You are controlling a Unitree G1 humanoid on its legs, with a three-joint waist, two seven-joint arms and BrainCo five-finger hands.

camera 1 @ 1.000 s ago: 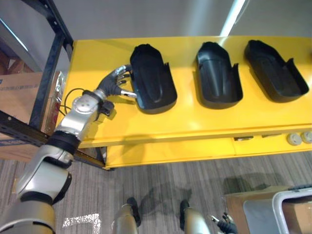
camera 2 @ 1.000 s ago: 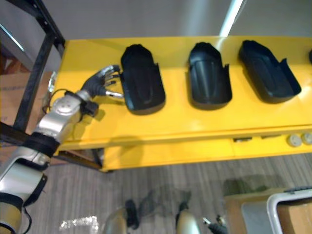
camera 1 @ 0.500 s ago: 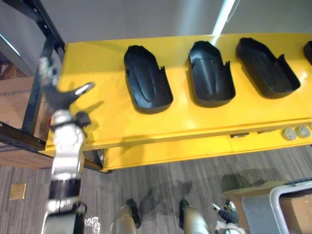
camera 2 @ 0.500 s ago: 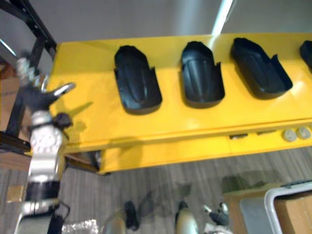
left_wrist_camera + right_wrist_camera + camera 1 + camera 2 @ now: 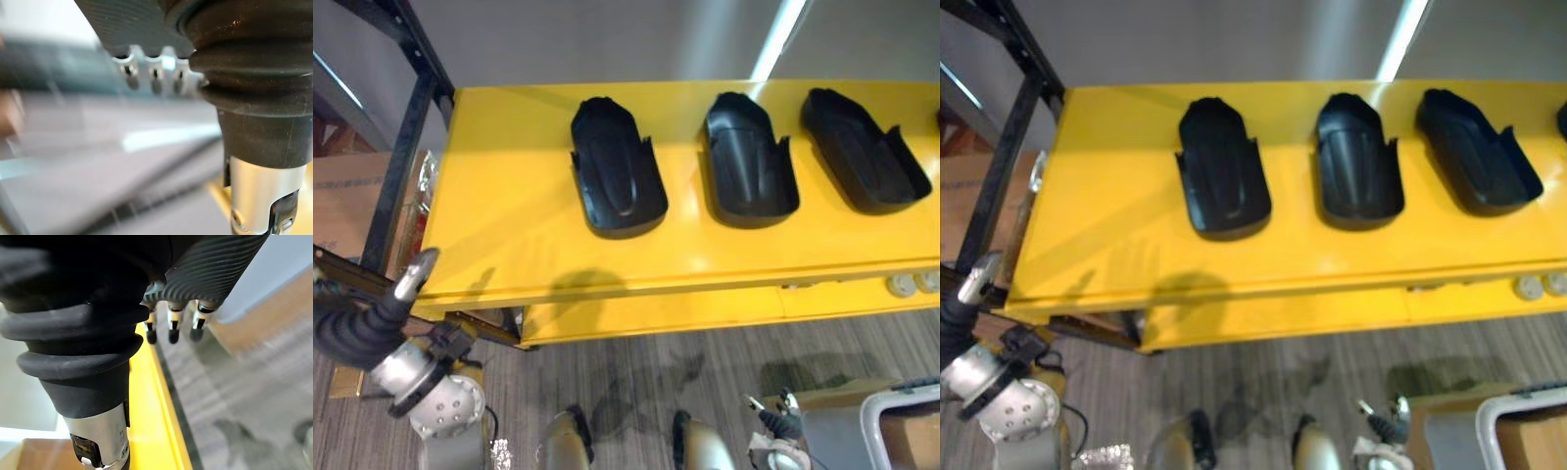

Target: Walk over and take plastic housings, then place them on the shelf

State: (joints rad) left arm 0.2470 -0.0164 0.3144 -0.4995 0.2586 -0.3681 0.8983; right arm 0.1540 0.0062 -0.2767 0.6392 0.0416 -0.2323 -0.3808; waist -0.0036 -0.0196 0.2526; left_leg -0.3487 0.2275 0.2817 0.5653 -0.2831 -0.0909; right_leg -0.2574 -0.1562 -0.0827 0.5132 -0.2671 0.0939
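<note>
Withdrawn from the leftmost housing, at whose near-left edge it lay a second earlier, the left hand (image 5: 372,318) is now seen low at the near-left corner of the yellow shelf surface (image 5: 519,235), off the surface and well apart from every housing. Its fingers are shown relaxed and loosely extended in the left wrist view, with nothing held between them and the thumb. The right hand (image 5: 171,328) is seen in the right wrist view hanging beside the yellow edge above the grey floor, its fingers likewise relaxed and empty. Three black plastic housings are laid in a row on the yellow surface, hollow side up: the leftmost housing (image 5: 615,168), the middle housing (image 5: 750,162) and the right housing (image 5: 864,150), each apart from its neighbours. A dark sliver of what may be a fourth is caught at the right border of the right eye view, but that cannot be told. A black rack frame (image 5: 406,127) stands at the left end, with a cardboard box (image 5: 342,201) beyond it. As for progress, the housings are already found lying on the yellow surface, as the task would leave them if that surface is the shelf meant; equally, it could be the place from which they are to be taken, which the pictures do not settle. No housing is being carried at this moment.
</note>
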